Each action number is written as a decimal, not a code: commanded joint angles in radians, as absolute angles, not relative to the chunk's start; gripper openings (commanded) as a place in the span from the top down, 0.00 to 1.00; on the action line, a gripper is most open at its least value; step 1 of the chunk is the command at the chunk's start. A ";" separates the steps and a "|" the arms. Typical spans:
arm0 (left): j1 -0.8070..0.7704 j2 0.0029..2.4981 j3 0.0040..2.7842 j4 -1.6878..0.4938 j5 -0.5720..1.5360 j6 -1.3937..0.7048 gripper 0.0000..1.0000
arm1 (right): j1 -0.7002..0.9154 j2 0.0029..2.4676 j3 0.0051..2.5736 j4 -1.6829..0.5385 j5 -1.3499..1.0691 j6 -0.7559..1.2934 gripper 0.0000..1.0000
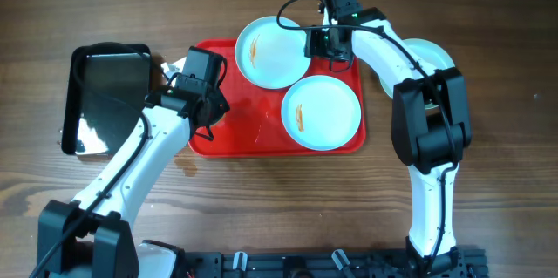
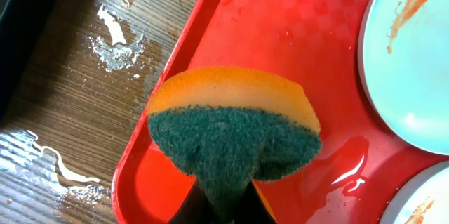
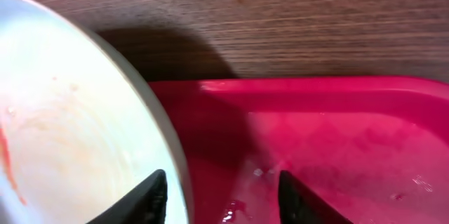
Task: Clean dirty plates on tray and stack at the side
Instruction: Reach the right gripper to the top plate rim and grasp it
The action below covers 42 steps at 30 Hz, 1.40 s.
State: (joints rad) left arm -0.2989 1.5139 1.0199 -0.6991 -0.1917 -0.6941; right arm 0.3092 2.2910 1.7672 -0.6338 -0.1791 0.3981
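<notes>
The red tray [image 1: 228, 134] holds two pale mint plates with orange smears, one at the back [image 1: 273, 51] and one at the front right [image 1: 321, 114]. A third plate [image 1: 433, 54] lies on the table to the right, partly hidden by the right arm. My left gripper [image 2: 224, 206] is shut on an orange and green sponge [image 2: 235, 122] above the tray's wet left part [image 2: 280, 34]. My right gripper [image 3: 221, 189] is open and astride the rim of the back plate [image 3: 70, 126], one finger over the plate and one over the tray [image 3: 337, 133].
A glossy black tray [image 1: 105, 99] lies left of the red tray. Water and foam patches [image 2: 112, 41] mark the wooden table beside the red tray's left edge. A puddle [image 2: 351, 171] sits on the red tray near the plates.
</notes>
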 commanded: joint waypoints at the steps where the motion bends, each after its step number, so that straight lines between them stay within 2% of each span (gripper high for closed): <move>1: -0.297 1.520 1.013 -0.693 -0.187 -0.685 0.96 | 0.335 2.316 1.765 -0.624 -0.202 0.426 0.56; 6: -0.297 1.520 1.013 -0.693 -0.187 -0.685 0.96 | 0.355 2.331 1.765 -0.610 -0.199 0.427 0.59; 10: -0.297 1.520 1.013 -0.693 -0.187 -0.685 0.96 | 0.362 2.336 1.765 -0.609 -0.191 0.430 0.87; 12: -0.297 1.520 1.013 -0.693 -0.187 -0.685 0.96 | 0.362 2.336 1.765 -0.610 -0.192 0.440 0.96; 19: -0.296 1.520 1.013 -0.689 -0.187 -0.684 0.96 | 0.368 2.336 1.788 -0.608 -0.372 0.398 0.96; 23: -0.296 1.519 1.013 -0.673 -0.189 -0.595 0.96 | 0.393 2.328 1.807 -0.628 -0.452 0.381 0.96; 35: -0.296 1.510 1.013 -0.636 -0.211 -0.471 0.96 | 0.471 2.326 1.806 -0.857 -0.426 0.234 0.96; 42: -0.296 1.530 1.013 -0.664 -0.063 -0.399 0.96 | 0.475 2.326 1.804 -0.935 -0.392 0.211 0.96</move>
State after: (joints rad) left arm -0.2989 1.5139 1.0199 -0.6556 -0.1574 -0.4557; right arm 0.4744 2.3100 1.7866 -0.9215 -0.4034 0.2474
